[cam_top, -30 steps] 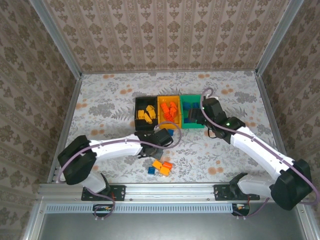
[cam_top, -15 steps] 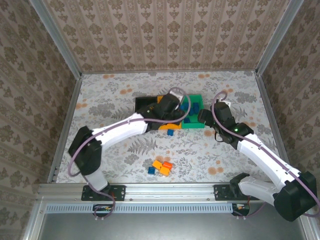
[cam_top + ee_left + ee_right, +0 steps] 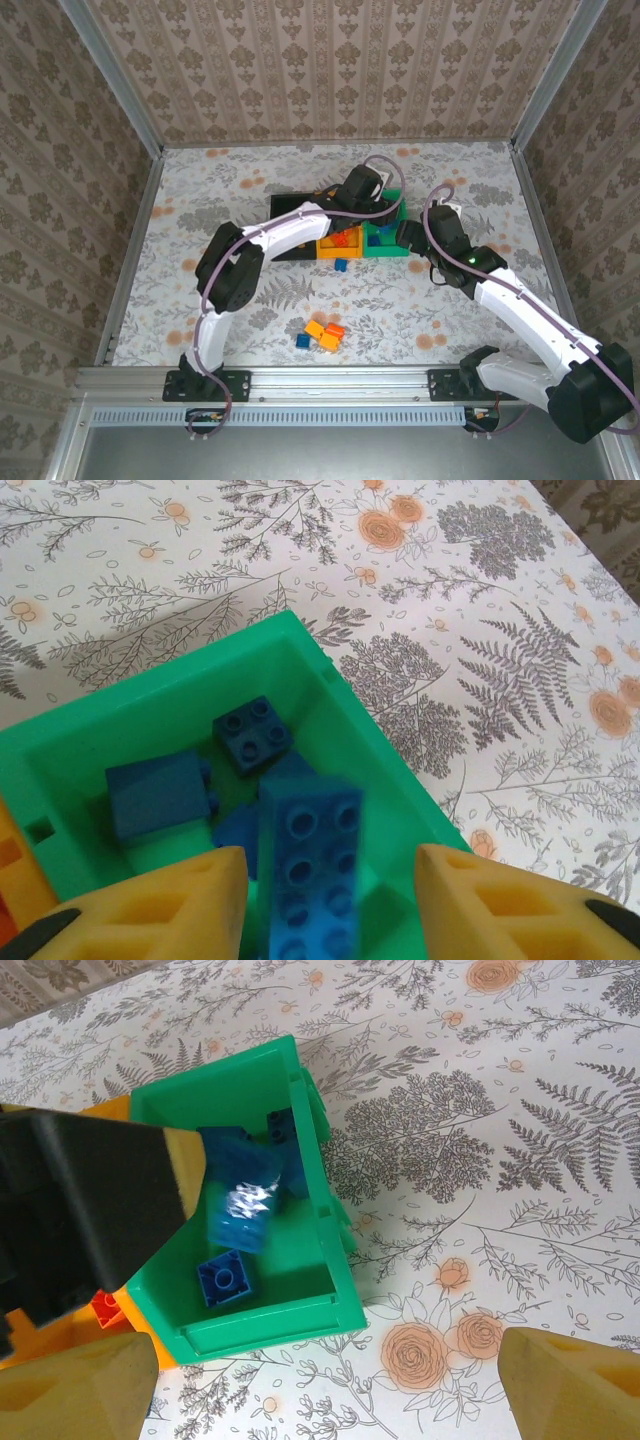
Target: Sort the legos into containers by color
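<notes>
Blue brick sits loose between parted jaws of the left gripper, over the green bin collecting blues; the right gripper hovers, jaws wide, empty.

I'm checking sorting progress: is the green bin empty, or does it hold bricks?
Not empty. Several blue bricks lie inside the green bin, visible from both wrist cameras.

Bright, even light covers the bench, shadows soft. A blue lego is motion-smeared in the right wrist view (a white glint on it), blurred near the left wrist camera.
</notes>
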Controlling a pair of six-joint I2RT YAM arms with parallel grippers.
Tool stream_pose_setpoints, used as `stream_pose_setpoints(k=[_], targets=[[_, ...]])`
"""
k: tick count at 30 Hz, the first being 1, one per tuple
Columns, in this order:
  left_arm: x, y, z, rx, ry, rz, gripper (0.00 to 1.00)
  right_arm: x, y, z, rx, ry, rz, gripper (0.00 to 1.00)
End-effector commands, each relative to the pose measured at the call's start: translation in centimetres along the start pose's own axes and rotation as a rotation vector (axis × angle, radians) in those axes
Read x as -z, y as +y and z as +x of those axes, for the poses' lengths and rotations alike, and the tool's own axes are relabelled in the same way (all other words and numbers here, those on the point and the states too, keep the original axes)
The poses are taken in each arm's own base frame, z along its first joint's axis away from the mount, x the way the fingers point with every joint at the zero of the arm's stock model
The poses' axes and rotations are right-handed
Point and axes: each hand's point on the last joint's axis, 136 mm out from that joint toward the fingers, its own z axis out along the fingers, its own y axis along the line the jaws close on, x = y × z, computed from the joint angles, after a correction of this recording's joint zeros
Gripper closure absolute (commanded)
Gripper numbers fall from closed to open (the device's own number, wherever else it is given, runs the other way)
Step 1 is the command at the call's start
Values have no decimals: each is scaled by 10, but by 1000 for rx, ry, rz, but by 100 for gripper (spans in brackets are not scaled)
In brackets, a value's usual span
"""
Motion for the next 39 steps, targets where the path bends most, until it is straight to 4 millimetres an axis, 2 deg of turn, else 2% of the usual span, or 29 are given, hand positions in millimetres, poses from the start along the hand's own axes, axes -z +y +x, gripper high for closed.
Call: stream_pose_setpoints(k=[1, 5, 9, 14, 15, 16, 22, 25, 27, 31, 34, 39], targets=[[13, -20, -34, 29, -82, 75, 39, 5, -7, 2, 4, 2, 15, 10], [36, -19, -50, 56, -140, 83, 23, 7, -3, 2, 13, 6, -10, 10], [78, -5, -49, 96, -207, 70, 14, 4, 11, 8, 31, 29, -72, 9], [133, 21, -12, 179, -245, 40, 7, -3, 41, 29, 93, 77, -126, 9], [145, 27, -2, 187, -250, 26, 1, -5, 50, 38, 113, 94, -140, 9], [157, 31, 9, 195, -250, 7, 0, -7, 61, 46, 130, 110, -159, 9], [227, 63, 64, 242, -284, -108, 0, -22, 119, 102, 196, 184, -250, 10], [256, 74, 85, 251, -317, -147, 0, -34, 138, 126, 219, 187, -260, 12], [267, 80, 97, 263, -327, -162, 0, -43, 144, 134, 207, 193, -256, 14], [279, 90, 120, 292, -328, -186, 0, -60, 140, 139, 200, 188, -179, 18], [282, 98, 134, 317, -324, -202, 0, -73, 140, 144, 212, 191, -139, 20], [283, 102, 145, 344, -328, -202, 0, -93, 145, 152, 211, 191, -116, 24]])
